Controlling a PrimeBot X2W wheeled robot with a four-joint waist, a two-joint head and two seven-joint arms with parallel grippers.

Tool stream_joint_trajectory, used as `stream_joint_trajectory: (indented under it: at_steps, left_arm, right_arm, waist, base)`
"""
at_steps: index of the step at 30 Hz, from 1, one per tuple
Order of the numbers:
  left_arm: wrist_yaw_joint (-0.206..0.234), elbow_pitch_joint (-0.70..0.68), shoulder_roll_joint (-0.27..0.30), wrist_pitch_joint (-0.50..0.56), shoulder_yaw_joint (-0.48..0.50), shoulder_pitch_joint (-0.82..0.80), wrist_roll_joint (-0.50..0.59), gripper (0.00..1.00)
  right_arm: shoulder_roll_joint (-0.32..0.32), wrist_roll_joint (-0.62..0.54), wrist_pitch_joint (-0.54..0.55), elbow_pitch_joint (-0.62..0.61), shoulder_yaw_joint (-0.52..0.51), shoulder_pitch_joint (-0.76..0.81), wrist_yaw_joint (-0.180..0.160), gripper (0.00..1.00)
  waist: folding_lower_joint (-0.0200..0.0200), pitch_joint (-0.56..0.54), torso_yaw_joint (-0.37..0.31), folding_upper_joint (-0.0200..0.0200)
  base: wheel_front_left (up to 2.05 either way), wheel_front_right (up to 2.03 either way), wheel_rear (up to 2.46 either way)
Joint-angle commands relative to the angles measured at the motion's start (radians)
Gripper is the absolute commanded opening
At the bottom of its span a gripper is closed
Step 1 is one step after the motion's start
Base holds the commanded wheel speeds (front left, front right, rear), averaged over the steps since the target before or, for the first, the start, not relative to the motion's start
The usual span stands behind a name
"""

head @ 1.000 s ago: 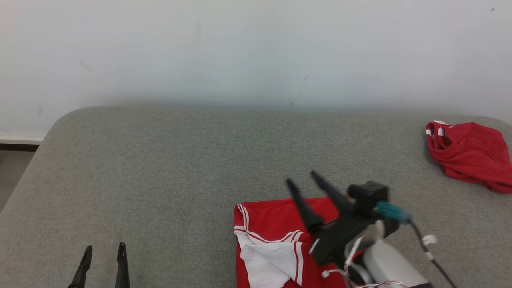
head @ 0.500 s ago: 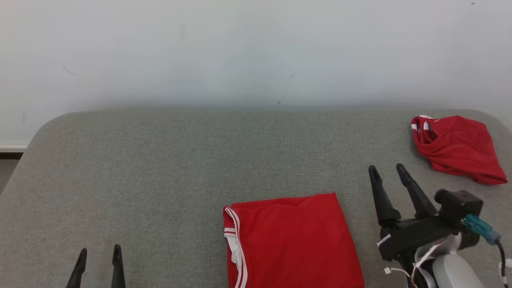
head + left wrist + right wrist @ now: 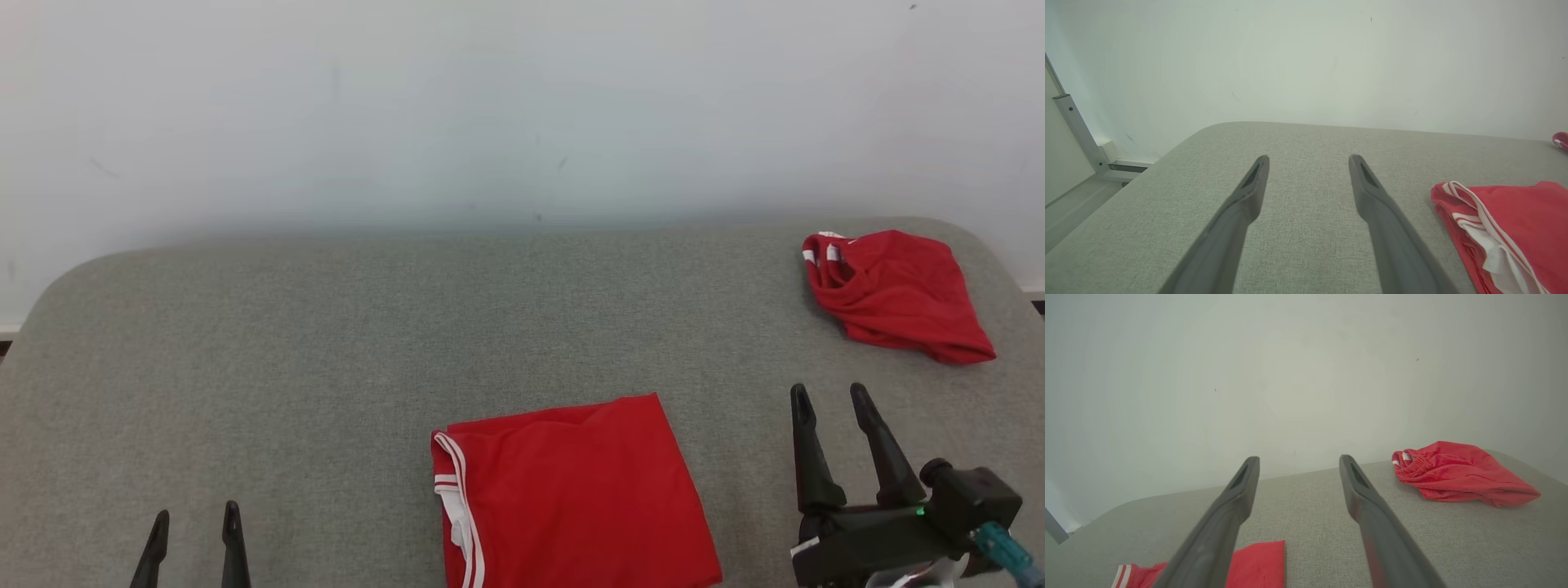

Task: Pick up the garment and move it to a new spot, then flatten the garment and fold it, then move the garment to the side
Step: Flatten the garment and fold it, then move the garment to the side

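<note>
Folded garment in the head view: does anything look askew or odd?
The folded garment is mostly neat, but white lining pokes out at its left edge. A second red garment lies crumpled at far right.

— What am I seeing on the right gripper?
— I'm seeing two long black tapering fingers, a tiny green light glowing, and a teal connector trailing off the boxy black camera housing.
— And the left gripper?
— It's showing matching dark fingers, slotted near the tips.
</note>
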Motion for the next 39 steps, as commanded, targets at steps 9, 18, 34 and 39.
stream_joint_trajectory:
  at_steps: [9,18,34,39]
  left_arm:
    - [0.020,0.030,0.020,-0.003,-0.018,0.007,0.050,1.00]
    - [-0.001,0.033,0.044,-0.003,-0.029,0.018,0.035,1.00]
    - [0.002,0.018,0.066,-0.003,-0.054,0.041,0.056,1.00]
    - [0.005,-0.002,0.070,0.002,-0.058,0.042,0.050,1.00]
  right_arm:
    - [0.031,-0.108,-0.056,0.068,0.018,0.075,-0.003,1.00]
    - [0.062,-0.159,-0.061,0.077,0.001,0.109,-0.003,1.00]
    - [0.076,-0.213,-0.061,0.086,0.001,0.125,-0.003,1.00]
    - [0.080,-0.223,-0.061,0.074,0.007,0.123,-0.003,1.00]
  waist:
    - [0.0001,-0.019,-0.021,0.0000]
    - [0.0001,-0.027,-0.018,0.0000]
    - [0.0001,-0.032,-0.004,0.0000]
    - [0.0001,-0.030,-0.004,0.0000]
  base:
    - [0.00,0.00,0.00]
    - [0.00,0.00,0.00]
    - [0.00,0.00,0.00]
    - [0.00,0.00,0.00]
